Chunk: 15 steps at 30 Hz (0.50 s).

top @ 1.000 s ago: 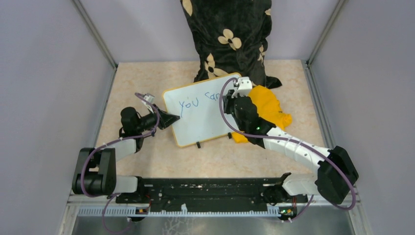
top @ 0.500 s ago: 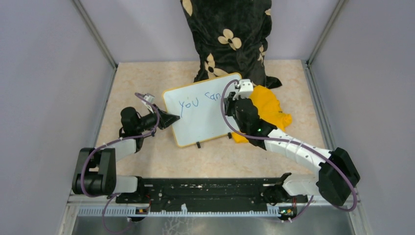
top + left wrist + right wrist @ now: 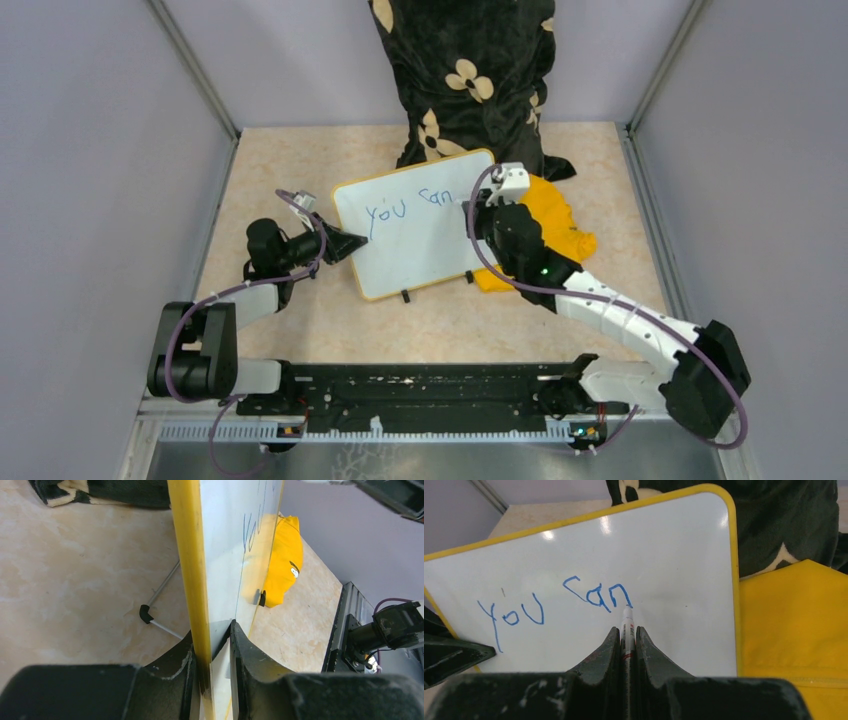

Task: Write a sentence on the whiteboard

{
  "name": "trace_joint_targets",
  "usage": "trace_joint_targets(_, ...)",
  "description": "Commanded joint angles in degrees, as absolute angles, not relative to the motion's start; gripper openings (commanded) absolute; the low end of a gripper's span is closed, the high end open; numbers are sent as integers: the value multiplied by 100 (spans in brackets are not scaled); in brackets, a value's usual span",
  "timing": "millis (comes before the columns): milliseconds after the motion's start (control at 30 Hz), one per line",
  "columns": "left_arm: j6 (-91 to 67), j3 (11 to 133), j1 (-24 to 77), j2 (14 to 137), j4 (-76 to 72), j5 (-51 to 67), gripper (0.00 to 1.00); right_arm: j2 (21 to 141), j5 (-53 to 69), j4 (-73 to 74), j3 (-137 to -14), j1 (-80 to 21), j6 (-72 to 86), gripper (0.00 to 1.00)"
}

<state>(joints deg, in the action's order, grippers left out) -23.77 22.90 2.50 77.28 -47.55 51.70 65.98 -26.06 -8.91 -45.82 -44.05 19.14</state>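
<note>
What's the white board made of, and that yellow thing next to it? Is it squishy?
The whiteboard looks like smooth, glossy plastic or coated board: bright lamp glints shine on it. Its yellow frame seems to be plastic, though that's a guess. The yellow cloth looks like soft, matte fabric, with folds and a stitched-looking edge, so it's probably squishy.

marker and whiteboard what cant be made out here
Right wrist view: marker barrel partly hidden between the fingers of the right gripper; its tip and a long stretch of the barrel show.
Top view: marker hidden behind the right gripper.
Left wrist view: whiteboard nearly edge-on, so the sentence is unreadable.
</note>
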Motion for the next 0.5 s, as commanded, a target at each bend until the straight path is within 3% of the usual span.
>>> trace_joint_targets(0,-1916,2329,237,7814,-4561,4781,0,5970,-2446,-1020,-4868,-4435,1872,0)
trace_joint_targets(467,-1875,2338,263,7763,-4502,4751,0,5938,-3078,-1748,-4203,-5811,1277,0)
